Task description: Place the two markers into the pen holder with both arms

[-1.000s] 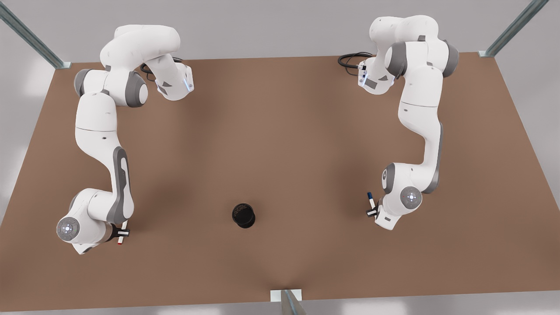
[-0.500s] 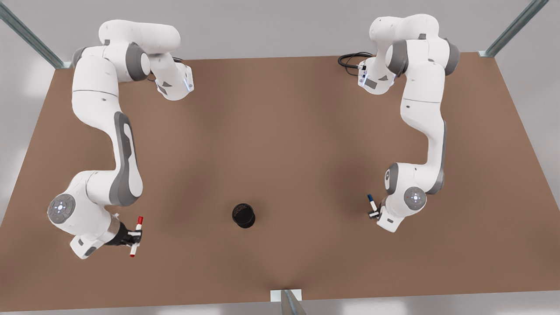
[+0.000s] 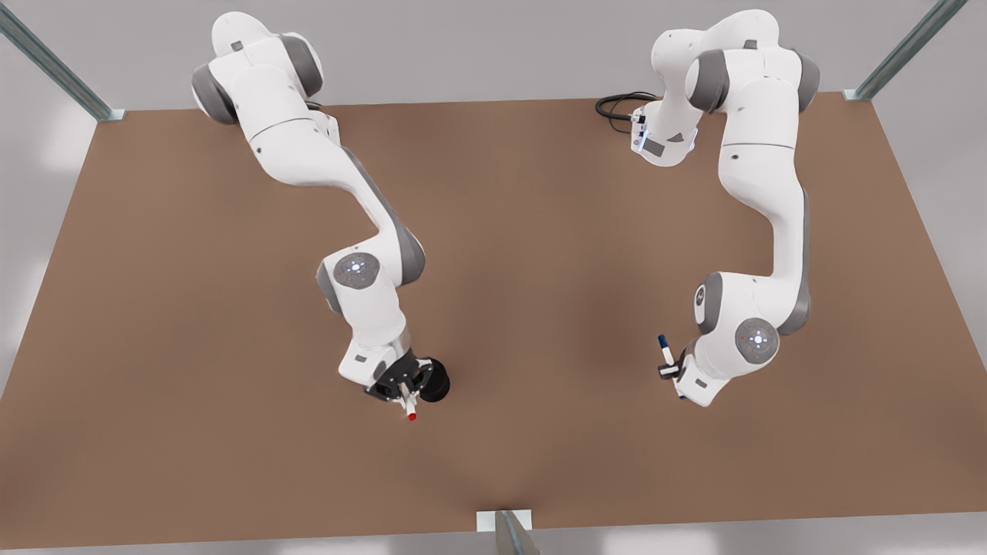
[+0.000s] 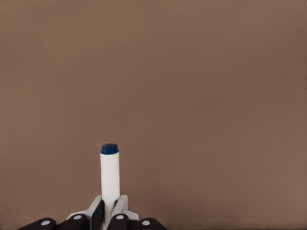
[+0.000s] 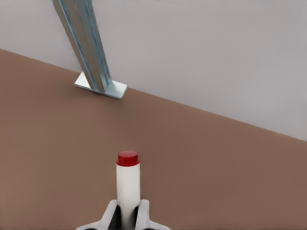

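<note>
The red-capped marker (image 3: 409, 406) (image 5: 128, 184) is held in my right gripper (image 3: 404, 388) (image 5: 128, 216), which is shut on its white barrel, cap pointing toward the table's front edge. That gripper hangs just beside the black pen holder (image 3: 436, 381) and hides part of its rim. On the front view's right, my left gripper (image 3: 668, 369) (image 4: 110, 216) is shut on the blue-capped marker (image 3: 664, 351) (image 4: 110, 176), well away from the pen holder and above bare table.
The brown table (image 3: 540, 254) spreads wide between the arms. A metal post (image 3: 509, 532) (image 5: 87, 48) stands at the middle of the front edge, and more posts stand at the back corners. A black cable (image 3: 617, 105) coils by the base on the front view's right.
My right arm lifted the red marker off the table and swung it from the front view's left to just beside the pen holder. My left gripper with the blue marker shifted only slightly.
</note>
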